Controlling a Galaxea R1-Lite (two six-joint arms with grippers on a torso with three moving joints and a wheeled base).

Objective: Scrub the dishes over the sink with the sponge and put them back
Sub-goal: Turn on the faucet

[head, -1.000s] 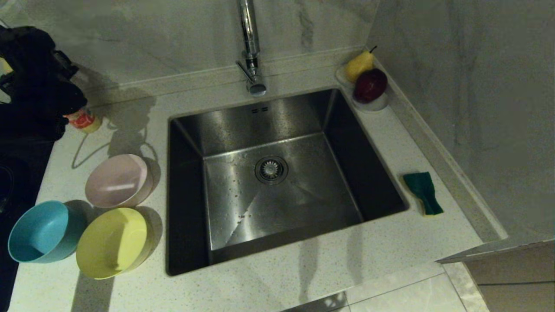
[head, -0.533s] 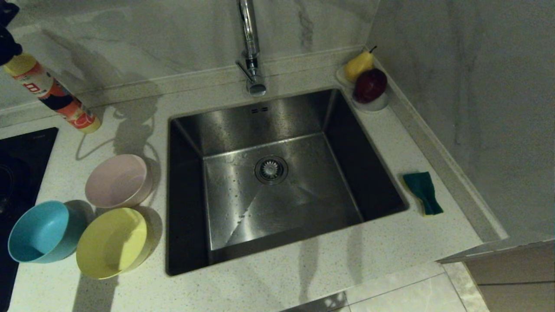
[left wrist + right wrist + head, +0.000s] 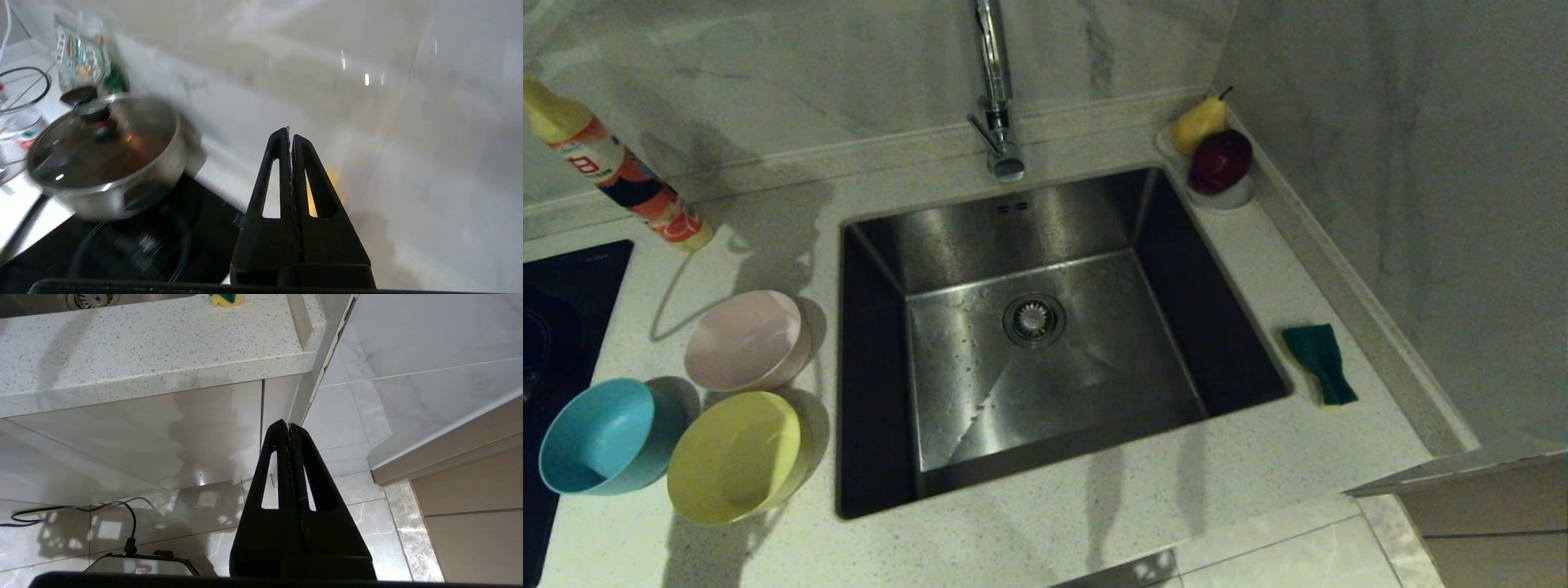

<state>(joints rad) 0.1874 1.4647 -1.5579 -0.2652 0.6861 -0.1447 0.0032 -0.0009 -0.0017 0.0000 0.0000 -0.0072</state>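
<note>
1. Head view: the square stainless-steel sink (image 3: 1045,327) is taken as landmark; neither arm is seen there.
2. Left of the sink, on the counter, the pale pink round plastic bowl (image 3: 745,341), yellow bowl (image 3: 737,457) and light blue bowl (image 3: 600,437) are grouped.
3. Right of the sink, the flat green-and-yellow sponge (image 3: 1319,362) is laid.
4. The left gripper (image 3: 291,134) is clenched, empty, near a lidded steel pot (image 3: 110,155).
5. The right gripper (image 3: 288,430) is clenched, empty, below the counter edge.

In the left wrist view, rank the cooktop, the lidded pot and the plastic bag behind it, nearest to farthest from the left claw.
1. The cooktop: black, close beneath the shut left claw.
2. The pot: farther out, standing on the cooktop, lid on.
3. The plastic bag: behind the pot, toward the wall.
</note>
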